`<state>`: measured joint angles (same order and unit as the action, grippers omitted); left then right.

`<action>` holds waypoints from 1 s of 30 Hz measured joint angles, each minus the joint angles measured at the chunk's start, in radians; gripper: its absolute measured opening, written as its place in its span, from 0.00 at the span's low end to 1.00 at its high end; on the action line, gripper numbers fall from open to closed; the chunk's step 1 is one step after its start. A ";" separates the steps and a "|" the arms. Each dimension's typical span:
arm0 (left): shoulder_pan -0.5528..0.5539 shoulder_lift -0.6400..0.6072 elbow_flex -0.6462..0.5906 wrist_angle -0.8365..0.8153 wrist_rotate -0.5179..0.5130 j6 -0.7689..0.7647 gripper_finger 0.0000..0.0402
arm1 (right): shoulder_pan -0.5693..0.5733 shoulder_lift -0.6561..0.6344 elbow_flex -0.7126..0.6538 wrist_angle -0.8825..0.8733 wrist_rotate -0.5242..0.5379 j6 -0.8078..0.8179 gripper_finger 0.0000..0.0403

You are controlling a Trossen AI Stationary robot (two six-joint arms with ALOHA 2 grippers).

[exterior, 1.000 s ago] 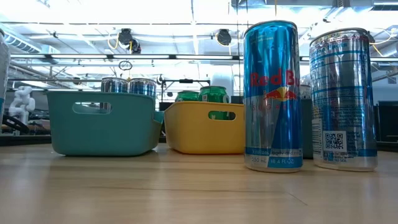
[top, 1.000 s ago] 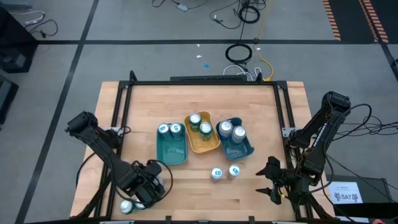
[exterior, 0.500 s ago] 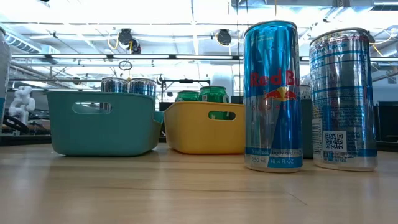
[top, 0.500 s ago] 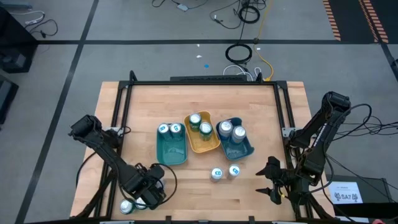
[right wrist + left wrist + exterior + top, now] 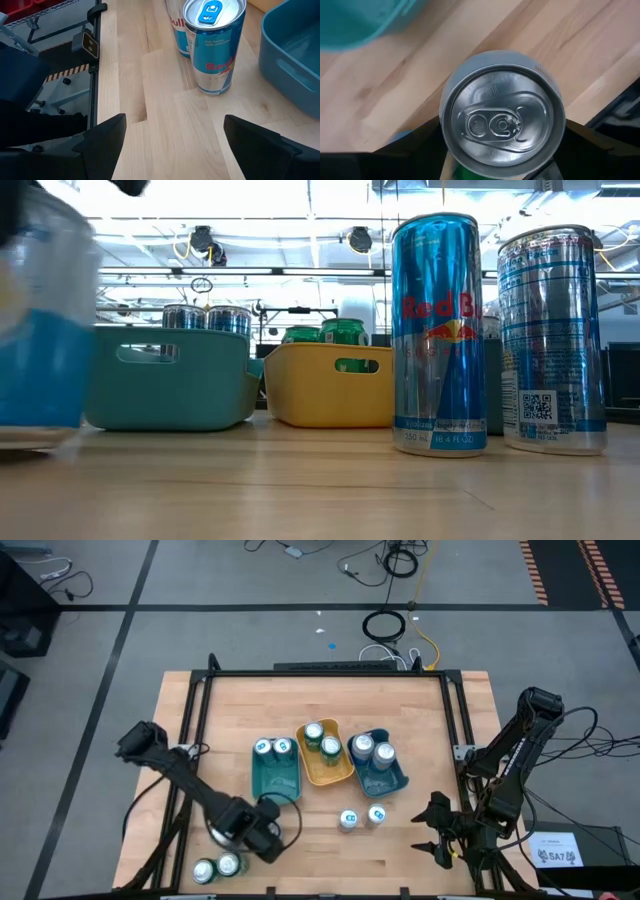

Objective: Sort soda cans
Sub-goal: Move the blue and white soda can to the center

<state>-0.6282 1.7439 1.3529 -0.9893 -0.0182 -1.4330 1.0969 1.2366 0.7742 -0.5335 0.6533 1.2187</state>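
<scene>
My left gripper point(image 5: 255, 832) is near the table's front left, shut on a silver-sided soda can point(image 5: 502, 120), which shows blurred at the left of the low view point(image 5: 40, 330). Two more cans point(image 5: 205, 870) point(image 5: 228, 863) stand at the front left edge. Two cans each stand in the teal tray point(image 5: 275, 780), the yellow tray point(image 5: 322, 770) and the blue tray point(image 5: 390, 778). Two loose cans point(image 5: 348, 820) point(image 5: 376, 814) stand in front of the trays, a blue one point(image 5: 438, 330) and a silver-blue one point(image 5: 552, 340). My right gripper point(image 5: 435, 840) is open and empty at the front right. My left gripper pinches the can's side wall just below its rim point(image 5: 445, 125) between its two fingers point(image 5: 405, 155), one on each side. The fingers come from above, pointing down. The can stays upright, top up. Whether its base touches the table, I cannot tell.
The three trays stand side by side at the table's middle. The two loose cans point(image 5: 212, 50) point(image 5: 175, 22) stand just ahead of my right gripper point(image 5: 172, 145). The table's front edge lies close to my left gripper. A black frame borders the far side.
My left gripper has gone toward the table's right, carrying the can upright. This uncovered a second can at the front left. In the low view the held can has come in from the left, blurred.
</scene>
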 joint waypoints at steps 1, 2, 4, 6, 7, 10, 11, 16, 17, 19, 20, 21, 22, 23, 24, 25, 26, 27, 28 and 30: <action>0.015 0.000 0.000 0.013 0.001 0.000 0.75 | 0.000 0.000 0.000 0.000 0.000 0.000 0.81; 0.031 0.000 0.000 0.025 0.004 0.000 0.75 | 0.000 0.000 0.000 0.000 0.000 0.000 0.81; 0.060 0.002 0.006 0.027 0.006 0.000 0.75 | 0.000 0.000 0.000 0.001 0.000 0.000 0.81; 0.085 0.003 0.013 0.026 -0.002 0.000 0.75 | 0.000 0.000 0.000 0.009 0.000 0.000 0.81; 0.095 0.003 0.017 0.030 -0.010 0.000 0.75 | 0.000 0.000 0.000 0.010 0.000 0.000 0.81; 0.115 0.004 0.042 0.043 -0.035 0.002 0.75 | 0.000 0.000 0.000 0.015 0.000 0.000 0.81; 0.119 0.012 0.058 0.039 -0.047 0.002 0.75 | 0.000 0.000 0.000 0.015 0.000 0.000 0.81; 0.135 0.120 0.197 0.034 -0.081 0.076 0.75 | 0.000 0.000 0.000 0.018 0.000 0.000 0.81; 0.137 0.153 0.239 0.019 -0.080 0.104 0.75 | 0.000 0.000 0.000 0.018 0.000 0.000 0.81; 0.145 0.219 0.333 -0.064 -0.080 0.141 0.75 | 0.000 0.000 0.000 0.019 0.000 0.000 0.81; 0.150 0.247 0.378 -0.121 -0.080 0.155 0.75 | 0.000 0.000 0.000 0.020 0.000 0.000 0.81; 0.154 0.275 0.424 -0.184 -0.080 0.162 0.75 | 0.000 0.000 0.000 0.021 0.000 0.000 0.81; 0.159 0.298 0.464 -0.242 -0.082 0.169 0.75 | 0.000 0.000 0.000 0.024 0.000 0.000 0.81; 0.165 0.319 0.500 -0.285 -0.088 0.182 0.75 | 0.000 0.000 0.000 0.027 0.000 0.000 0.81; 0.170 0.334 0.531 -0.314 -0.097 0.194 0.75 | 0.000 0.000 0.000 0.031 0.000 0.000 0.81; 0.174 0.344 0.551 -0.322 -0.107 0.210 0.75 | 0.000 0.000 0.000 0.035 0.000 0.000 0.81; 0.178 0.353 0.569 -0.314 -0.118 0.221 0.75 | 0.000 0.000 0.000 0.038 0.001 0.000 0.81; 0.182 0.359 0.582 -0.294 -0.126 0.235 0.75 | 0.000 0.000 0.000 0.038 0.000 0.000 0.81; 0.185 0.366 0.593 -0.269 -0.132 0.248 0.75 | 0.000 0.000 0.000 0.037 0.000 0.000 0.81; 0.193 0.375 0.599 -0.219 -0.132 0.270 0.75 | 0.000 0.000 0.000 0.038 0.000 0.000 0.81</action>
<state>-0.4354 2.1194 1.9522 -1.2087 -0.1501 -1.1633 1.0969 1.2366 0.7742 -0.4957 0.6536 1.2190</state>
